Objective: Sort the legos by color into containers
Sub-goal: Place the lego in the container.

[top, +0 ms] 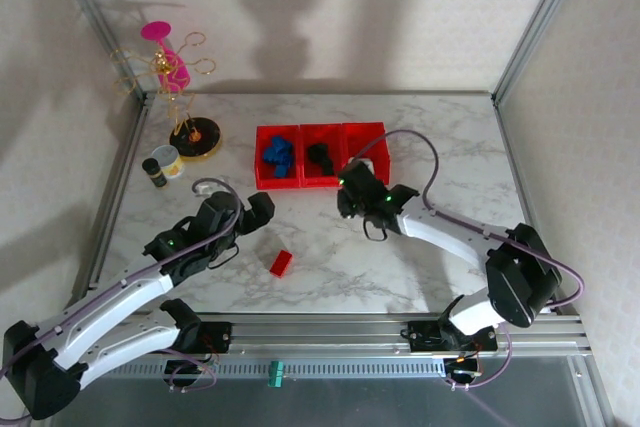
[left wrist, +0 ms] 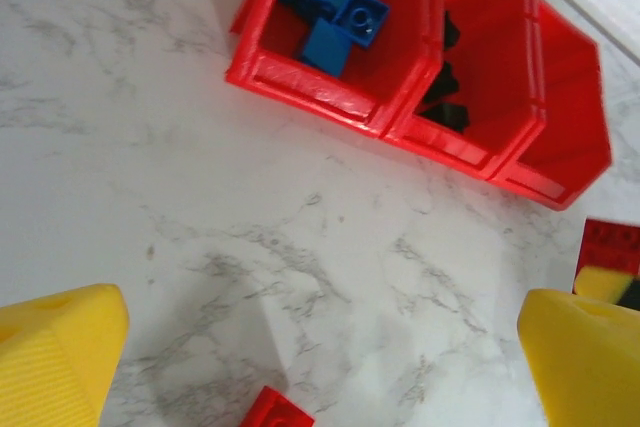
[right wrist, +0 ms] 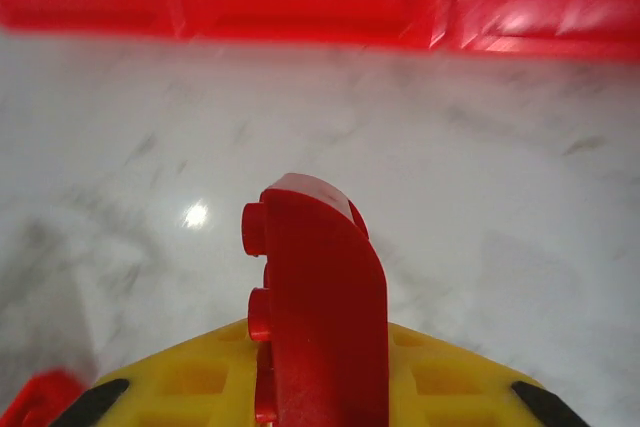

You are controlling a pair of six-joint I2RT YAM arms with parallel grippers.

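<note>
Just before the red bins (top: 300, 184), the right gripper (right wrist: 320, 372) is clamped on an upright red lego (right wrist: 318, 307). The left gripper (top: 256, 211) gapes wide, farther from the bins, a loose red lego (top: 281, 263) beside it.

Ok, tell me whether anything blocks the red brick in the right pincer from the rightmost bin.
Nothing visible does. The right pincer is shut on the red brick, and bare table lies between it and the rightmost bin. Only that bin's own front wall must be cleared.
</note>
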